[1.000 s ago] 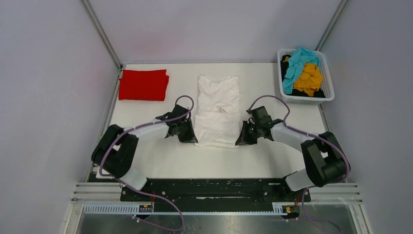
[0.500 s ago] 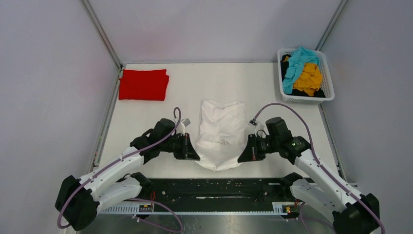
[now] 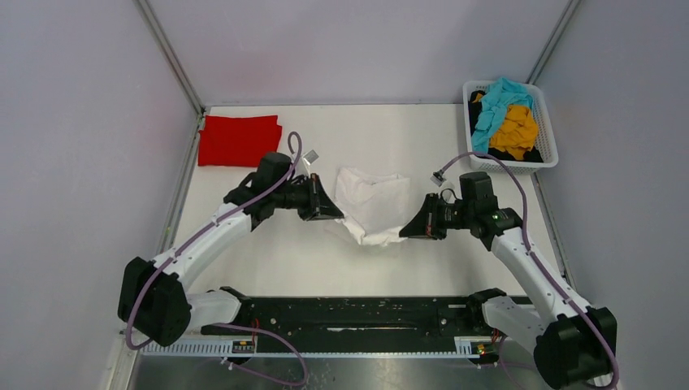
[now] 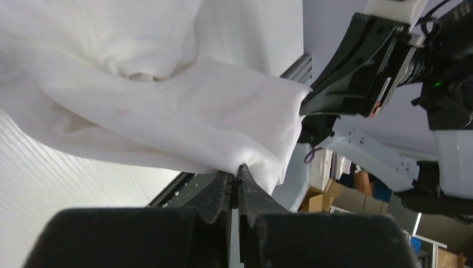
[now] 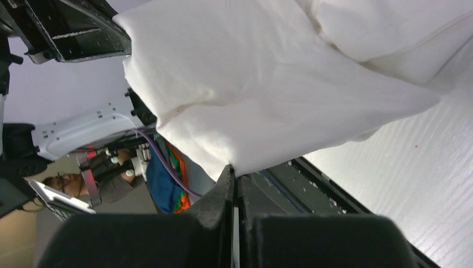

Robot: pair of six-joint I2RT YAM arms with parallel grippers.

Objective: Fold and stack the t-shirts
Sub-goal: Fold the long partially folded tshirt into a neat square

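Note:
The white t-shirt (image 3: 372, 205) is folded over itself in the middle of the table, its near edge lifted. My left gripper (image 3: 338, 213) is shut on its left corner, seen in the left wrist view (image 4: 237, 167). My right gripper (image 3: 404, 231) is shut on its right corner, seen in the right wrist view (image 5: 234, 169). The cloth (image 4: 184, 111) hangs slack between both grippers, also in the right wrist view (image 5: 268, 84). A folded red t-shirt (image 3: 240, 141) lies at the far left. Teal (image 3: 494, 106), mustard-yellow (image 3: 516, 130) and black (image 3: 478, 112) shirts fill the basket.
The white lattice basket (image 3: 546, 138) stands at the far right corner. Grey walls enclose the white table (image 3: 276, 260) on three sides. The black rail (image 3: 349, 313) with the arm bases runs along the near edge.
Both grippers have carried the shirt's near edge up and away from the arm bases, over the far half. The shirt looks shorter and doubled over. The red shirt and basket have not moved.

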